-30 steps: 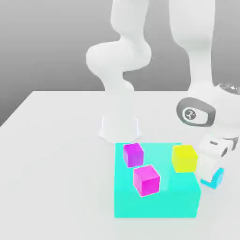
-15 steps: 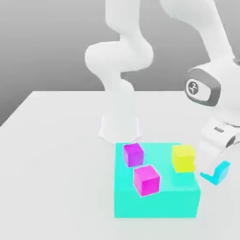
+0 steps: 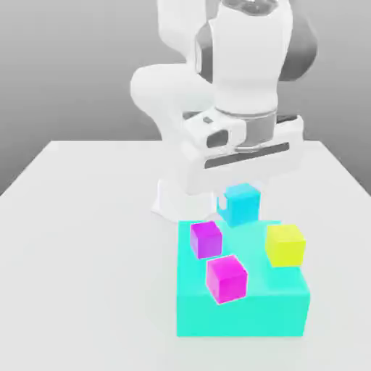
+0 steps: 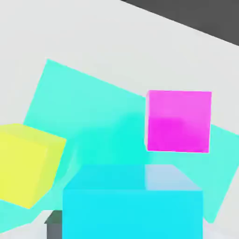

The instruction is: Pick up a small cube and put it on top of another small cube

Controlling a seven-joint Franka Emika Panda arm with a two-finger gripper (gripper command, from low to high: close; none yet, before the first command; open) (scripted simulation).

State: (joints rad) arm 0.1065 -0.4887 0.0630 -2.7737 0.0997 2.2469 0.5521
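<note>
Along the turquoise block's (image 3: 239, 317) left side in the exterior view sit the purple cube (image 3: 206, 240) and, nearer its front edge, the magenta cube (image 3: 227, 279). Over the back edge the fingers (image 3: 240, 203) grip the sky-blue cube (image 3: 243, 205); it should be centred squarely above its target before a gentle lowering, clear of the yellow cube (image 3: 285, 246) near the right edge.

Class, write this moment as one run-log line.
gripper: closed on sky-blue cube | magenta cube, yellow cube: on turquoise block | stacking: not done
</note>
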